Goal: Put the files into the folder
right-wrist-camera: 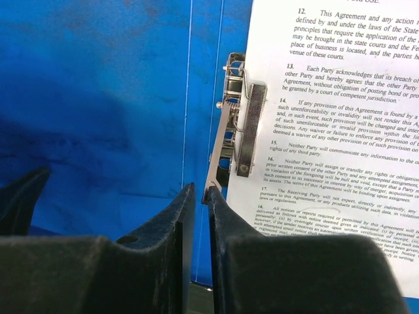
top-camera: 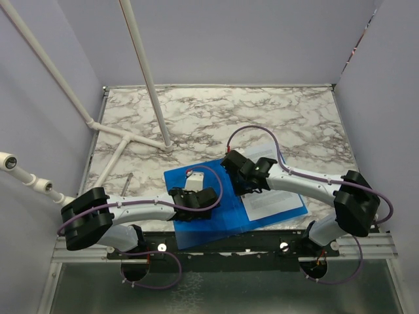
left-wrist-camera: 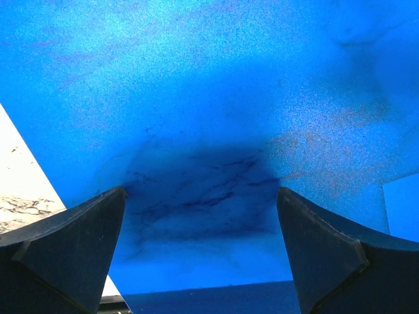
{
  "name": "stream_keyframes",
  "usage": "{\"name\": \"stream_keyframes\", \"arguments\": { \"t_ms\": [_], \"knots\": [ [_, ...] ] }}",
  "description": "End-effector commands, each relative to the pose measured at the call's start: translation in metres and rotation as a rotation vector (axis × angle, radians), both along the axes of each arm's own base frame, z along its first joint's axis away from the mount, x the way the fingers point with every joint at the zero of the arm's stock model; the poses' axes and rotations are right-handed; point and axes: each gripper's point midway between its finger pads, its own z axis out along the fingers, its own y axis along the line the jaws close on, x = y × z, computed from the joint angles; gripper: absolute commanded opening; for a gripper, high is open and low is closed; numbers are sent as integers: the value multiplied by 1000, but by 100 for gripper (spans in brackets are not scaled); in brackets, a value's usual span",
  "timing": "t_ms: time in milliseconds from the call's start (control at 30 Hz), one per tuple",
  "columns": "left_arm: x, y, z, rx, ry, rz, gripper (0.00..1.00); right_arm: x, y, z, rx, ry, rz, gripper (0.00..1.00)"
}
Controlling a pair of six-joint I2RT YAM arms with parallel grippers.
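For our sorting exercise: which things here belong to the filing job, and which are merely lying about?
Job: blue folder; printed agreement sheet; metal clip; right pincer on its lever.
Just there: white pipe frame; marble tabletop.

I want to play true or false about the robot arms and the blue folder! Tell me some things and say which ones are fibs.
1. The folder lies open on the table. True.
2. The paper lies on the bare table, far from the folder. False: it lies inside the open folder, on its right half, next to the metal clip.
3. The left jaws stand wide open above the blue folder. True.
4. The right jaws are wide open too. False: they are almost closed, with the tip of the clip between them.
5. The paper has black writing on it. True.
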Motion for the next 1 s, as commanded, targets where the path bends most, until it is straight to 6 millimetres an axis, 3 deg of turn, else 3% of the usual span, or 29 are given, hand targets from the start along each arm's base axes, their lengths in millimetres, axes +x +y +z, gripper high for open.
{"name": "stream_keyframes", "arguments": {
  "t_ms": [0,367,967],
  "knots": [
    [-14,13,-19,21,57,29,99,-5,-12,-8,-87,7,-14,16],
    [-13,13,-24,3,53,63,99,-18,-20,-23,-152,30,8,1],
    [-13,11,-23,-50,45,111,99,-39,-39,-48,-210,76,-2,0]
  ]
}}
